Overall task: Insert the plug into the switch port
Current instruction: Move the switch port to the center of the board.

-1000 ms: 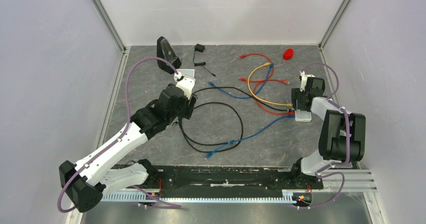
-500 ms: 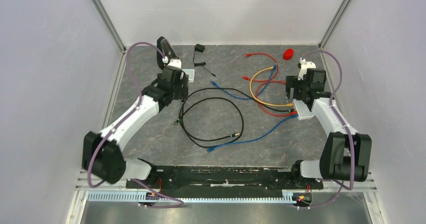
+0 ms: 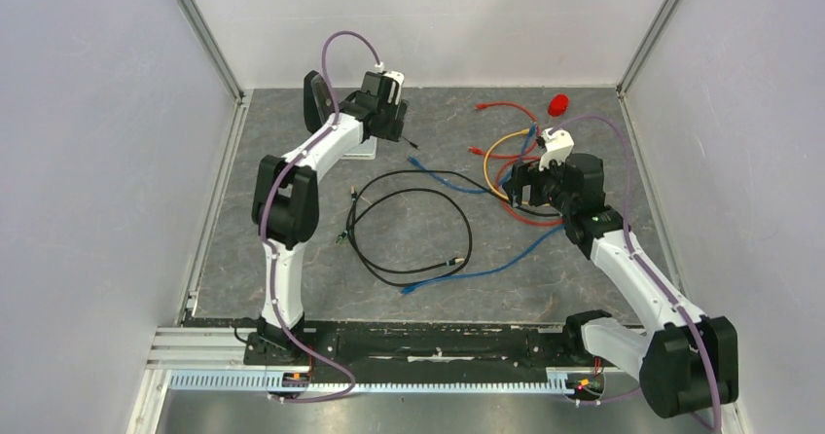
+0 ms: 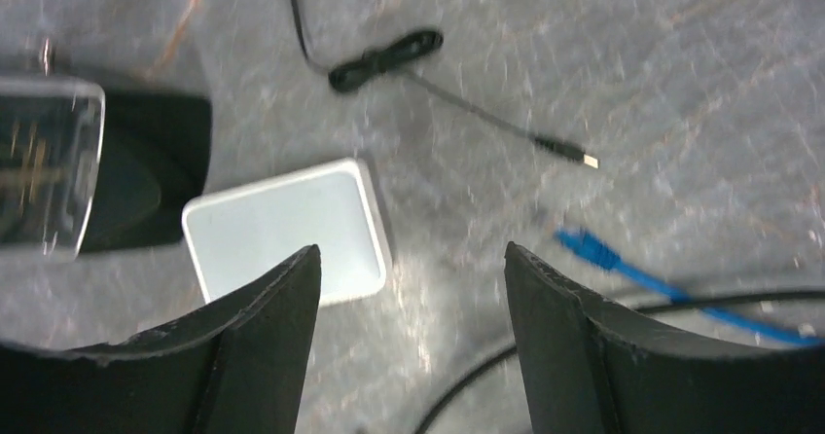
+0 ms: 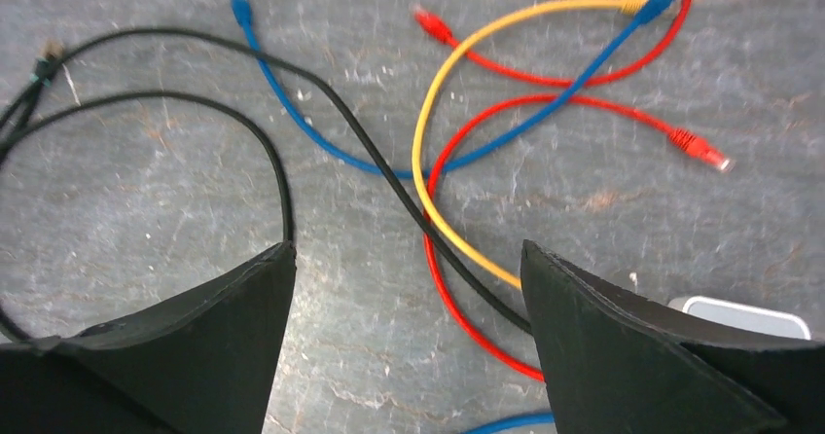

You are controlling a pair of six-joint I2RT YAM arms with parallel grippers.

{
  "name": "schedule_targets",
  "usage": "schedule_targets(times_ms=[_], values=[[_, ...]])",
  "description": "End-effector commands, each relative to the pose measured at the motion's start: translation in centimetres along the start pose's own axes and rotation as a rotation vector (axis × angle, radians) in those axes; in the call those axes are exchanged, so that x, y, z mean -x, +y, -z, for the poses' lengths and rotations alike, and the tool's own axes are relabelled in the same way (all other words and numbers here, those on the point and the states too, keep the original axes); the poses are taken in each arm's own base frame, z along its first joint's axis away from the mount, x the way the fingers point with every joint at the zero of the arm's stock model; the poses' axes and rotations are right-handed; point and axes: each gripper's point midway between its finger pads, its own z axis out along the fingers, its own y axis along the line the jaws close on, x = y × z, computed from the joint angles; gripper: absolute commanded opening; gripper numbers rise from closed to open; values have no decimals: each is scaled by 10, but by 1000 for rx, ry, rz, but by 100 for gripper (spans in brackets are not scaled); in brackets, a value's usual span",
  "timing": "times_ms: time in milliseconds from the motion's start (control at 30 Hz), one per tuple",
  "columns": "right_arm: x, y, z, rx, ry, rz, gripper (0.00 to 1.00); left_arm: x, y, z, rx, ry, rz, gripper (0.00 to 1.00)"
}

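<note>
A flat pale grey-white box (image 4: 287,230) with rounded corners lies beside a black wedge device (image 4: 146,176); its top faces me and no switch port shows. My left gripper (image 4: 410,251) (image 3: 391,126) hovers open just right of the box, with bare mat between its fingers. A blue plug (image 4: 584,249) and a thin black lead's gold-tipped plug (image 4: 587,162) lie to its right. My right gripper (image 5: 408,247) (image 3: 518,187) hangs open and empty over crossing red, yellow and black cables. The corner of a second pale box (image 5: 744,314) shows behind its right finger.
Loose cables cover the mat: a black loop (image 3: 413,235), a blue lead (image 3: 486,264), a yellow one (image 5: 457,74), and red ones ending in plugs (image 5: 700,149) (image 5: 433,25). A red object (image 3: 558,104) lies at the back right. Enclosure walls stand close on both sides.
My left arm has stretched to the far back, past the black wedge and over the pale box. My right arm swung left, away from the right-hand box and over the cable tangle.
</note>
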Motion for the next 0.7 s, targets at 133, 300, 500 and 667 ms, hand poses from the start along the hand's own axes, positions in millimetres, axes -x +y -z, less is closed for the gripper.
schedule_targets(times_ms=[133, 300, 500, 667], values=[[57, 7, 15, 16, -201, 29, 87, 23, 9, -56, -15, 18, -107, 74], [57, -1, 15, -24, -190, 39, 87, 14, 31, -72, 10, 70, -86, 74], [62, -1, 14, -26, -193, 33, 87, -13, 41, -75, 28, 164, -126, 74], [65, 2, 17, -17, -201, 18, 87, -42, 50, -77, 40, 261, -115, 72]])
